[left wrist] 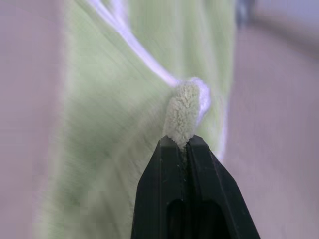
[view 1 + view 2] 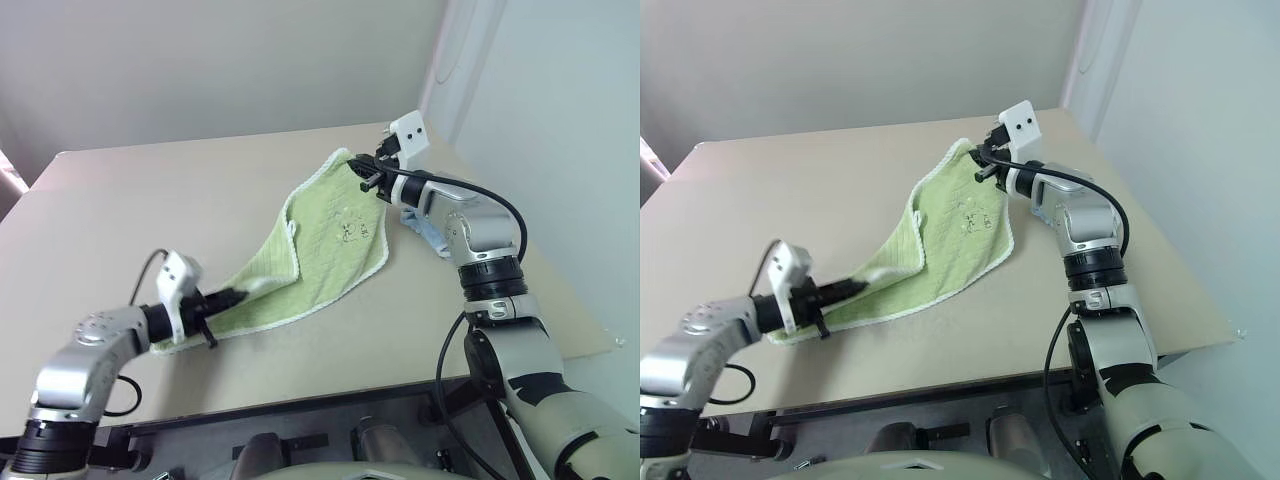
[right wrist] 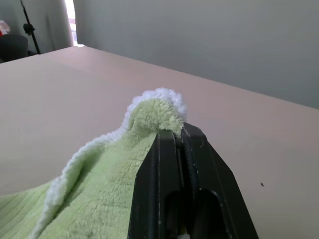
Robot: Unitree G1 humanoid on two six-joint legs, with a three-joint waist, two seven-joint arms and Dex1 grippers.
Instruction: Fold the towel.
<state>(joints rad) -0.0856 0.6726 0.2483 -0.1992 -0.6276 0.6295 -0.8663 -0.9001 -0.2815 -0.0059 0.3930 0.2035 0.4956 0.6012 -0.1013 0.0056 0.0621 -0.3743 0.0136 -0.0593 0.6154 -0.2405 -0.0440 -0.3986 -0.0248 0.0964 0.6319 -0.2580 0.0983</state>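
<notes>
Light green ribbed terry towel (image 2: pixel 320 240) stretched diagonally above beige worktop (image 2: pixel 120 220), one edge resting on it. Left pincer (image 2: pixel 232 294) clenched on near corner, right pincer (image 2: pixel 366 178) clenched on far corner. Fold runs along that line.

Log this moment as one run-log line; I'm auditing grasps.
task: fold towel | left gripper: shut on towel corner | right gripper: shut on far corner | towel: partly lifted off table

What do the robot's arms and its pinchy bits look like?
Both arms are shiny silver-grey metal with rounded joints, black bands and black cables looping along them. Near each wrist sits a small white box; the right one has two dark dots. The left end effector and right end effector each have two black, wedge-shaped fingers.
</notes>
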